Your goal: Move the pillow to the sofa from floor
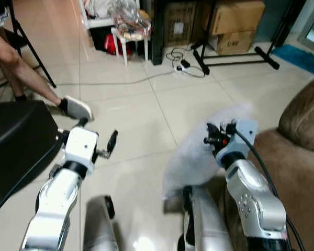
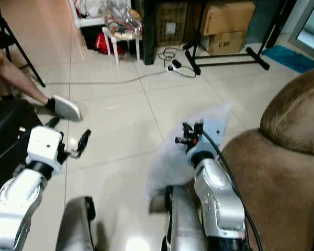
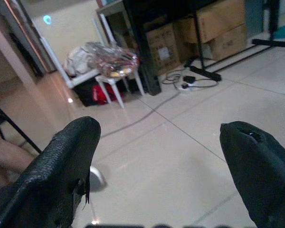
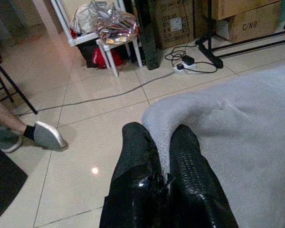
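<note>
Being held off the glossy cream tiled floor [image 1: 146, 120]: pale grey fleecy pillow [image 4: 237, 123], edge being pinched betw. fingers of right gripper [image 4: 164, 156], clamped tight on fabric. Pillow is being carried just beside brown suede-like sofa [image 2: 282, 157], on robot's right, not yet on it. Left gripper [image 3: 156, 166] is being kept raised over tiles w/ fingers spread wide, nothing betw. them. Person's leg w/ grey shoe [image 1: 76, 108] is being rested on floor at far left, near black folding chair [image 1: 21, 31].
</note>
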Robot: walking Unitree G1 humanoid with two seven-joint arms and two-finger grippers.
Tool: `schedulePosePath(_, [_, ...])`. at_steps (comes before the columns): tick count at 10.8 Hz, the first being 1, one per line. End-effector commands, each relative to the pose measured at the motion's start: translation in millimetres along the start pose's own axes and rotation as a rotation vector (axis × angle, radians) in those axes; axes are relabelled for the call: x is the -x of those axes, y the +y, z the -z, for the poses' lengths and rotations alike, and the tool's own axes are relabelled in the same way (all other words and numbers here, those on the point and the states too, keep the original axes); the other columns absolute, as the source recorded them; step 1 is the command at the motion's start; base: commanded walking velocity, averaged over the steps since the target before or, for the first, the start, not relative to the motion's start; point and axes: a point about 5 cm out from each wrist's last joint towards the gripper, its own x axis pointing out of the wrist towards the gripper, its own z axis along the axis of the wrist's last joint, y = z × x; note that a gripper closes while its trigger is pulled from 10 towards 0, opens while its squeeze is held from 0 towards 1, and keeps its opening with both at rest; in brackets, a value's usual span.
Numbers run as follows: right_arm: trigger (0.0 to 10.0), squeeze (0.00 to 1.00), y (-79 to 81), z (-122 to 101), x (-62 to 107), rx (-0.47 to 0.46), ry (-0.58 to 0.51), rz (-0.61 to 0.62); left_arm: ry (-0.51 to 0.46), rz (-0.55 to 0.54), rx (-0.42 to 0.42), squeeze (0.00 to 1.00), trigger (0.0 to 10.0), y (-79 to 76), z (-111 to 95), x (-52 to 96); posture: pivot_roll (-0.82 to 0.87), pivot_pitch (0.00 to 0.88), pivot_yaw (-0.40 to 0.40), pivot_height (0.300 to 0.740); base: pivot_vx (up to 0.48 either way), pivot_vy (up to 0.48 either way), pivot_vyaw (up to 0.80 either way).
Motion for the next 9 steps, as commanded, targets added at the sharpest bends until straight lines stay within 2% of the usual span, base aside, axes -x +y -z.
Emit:
schedulePosePath(1, [10.0,0.00,1.5,-9.0,0.5,0.004,-0.046,-0.002,-0.002,-0.017,-0.021,0.00,10.0,3.7,-0.4,-0.4,-0.02,0.000,-0.024,0.582,0.000,0.000,0.00])
schedulePosePath(4, [10.0,0.00,-0.3,-10.4,0.0,0.006,-0.049,0.016,0.020,-0.068,-0.047,0.00,10.0,11.5,7.4,3.5,-0.02,0.000,-0.032,0.626,0.000,0.000,0.00])
schedulePosePath(9, [10.0,0.00,-3.6,-11.7,-5.1,0.006,-0.060,0.035,-0.005,-0.070,-0.058,0.00,10.0,11.2,4.9,1.8,-0.01,0.000,-0.031,0.695,0.000,0.000,0.00])
